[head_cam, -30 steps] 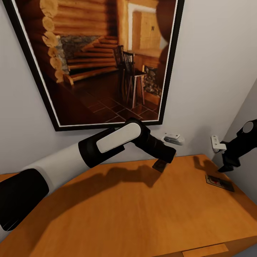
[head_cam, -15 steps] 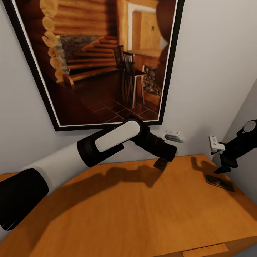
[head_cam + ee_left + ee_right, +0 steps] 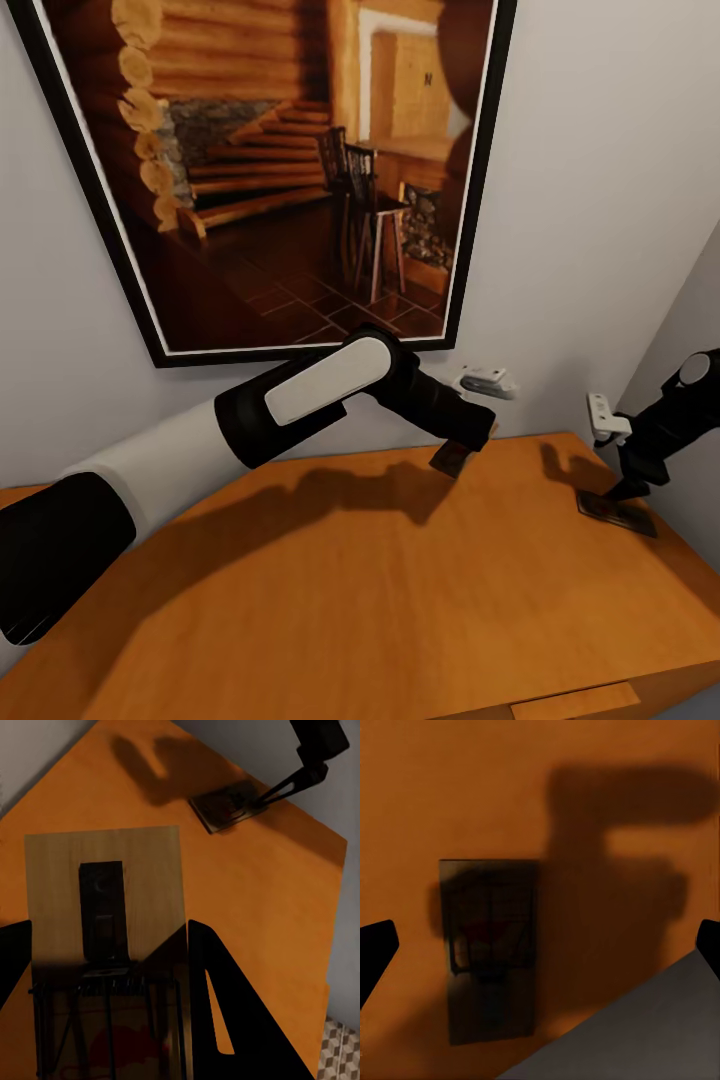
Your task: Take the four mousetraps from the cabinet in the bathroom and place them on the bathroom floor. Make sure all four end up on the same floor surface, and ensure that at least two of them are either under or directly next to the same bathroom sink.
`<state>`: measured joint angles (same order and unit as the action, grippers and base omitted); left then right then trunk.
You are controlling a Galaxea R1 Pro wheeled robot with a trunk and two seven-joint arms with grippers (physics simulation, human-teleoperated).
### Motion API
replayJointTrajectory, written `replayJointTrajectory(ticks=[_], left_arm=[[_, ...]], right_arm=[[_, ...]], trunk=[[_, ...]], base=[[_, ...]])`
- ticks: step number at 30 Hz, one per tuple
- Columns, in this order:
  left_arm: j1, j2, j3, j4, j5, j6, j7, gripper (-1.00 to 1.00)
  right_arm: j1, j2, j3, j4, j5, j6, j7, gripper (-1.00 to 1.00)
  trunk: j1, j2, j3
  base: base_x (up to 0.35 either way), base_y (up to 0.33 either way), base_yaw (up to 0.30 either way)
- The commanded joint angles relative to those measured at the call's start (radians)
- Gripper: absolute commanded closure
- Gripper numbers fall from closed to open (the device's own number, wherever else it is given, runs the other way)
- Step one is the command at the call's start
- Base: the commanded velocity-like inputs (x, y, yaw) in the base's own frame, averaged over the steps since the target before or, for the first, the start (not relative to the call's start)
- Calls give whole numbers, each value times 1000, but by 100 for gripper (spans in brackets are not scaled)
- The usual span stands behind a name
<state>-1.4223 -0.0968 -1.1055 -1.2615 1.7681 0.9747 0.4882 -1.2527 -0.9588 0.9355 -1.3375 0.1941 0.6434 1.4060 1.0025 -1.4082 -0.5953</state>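
Right claw (image 3: 622, 492) has dropped onto the mousetrap (image 3: 616, 510).

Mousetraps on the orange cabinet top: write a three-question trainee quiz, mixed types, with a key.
1. True or false: the left tool holds a mousetrap above the cabinet top.
2. Multiple choice: the second mousetrap lies A) flat on the cabinet top, B) against the framed picture, C) in the right tool.
3. Fill in: the right tool's fingers are ____.

Key: 1 true; 2 A; 3 open.
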Motion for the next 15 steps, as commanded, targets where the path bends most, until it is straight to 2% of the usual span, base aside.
replayJointTrajectory(ticks=[1,8,13,15], left_arm=[[-1,0,-1,-1,8,1,8,100],[-1,-2,-1,-1,7,1,7,100],[-1,-3,-1,-1,8,1,7,100],[-1,-2,-1,-1,8,1,8,100]], right_arm=[[-1,-1,3,-1,3,10,4,-100],[3,-1,3,-1,1,10,4,-100],[31,0,3,-1,0,9,4,-100],[38,1,3,0,-1,5,4,-100]], trunk=[[0,-1,-1],[0,-1,-1],[0,-1,-1],[8,-15,-7]], base=[[0,0,0],[0,0,0],[0,0,0],[0,0,0]])
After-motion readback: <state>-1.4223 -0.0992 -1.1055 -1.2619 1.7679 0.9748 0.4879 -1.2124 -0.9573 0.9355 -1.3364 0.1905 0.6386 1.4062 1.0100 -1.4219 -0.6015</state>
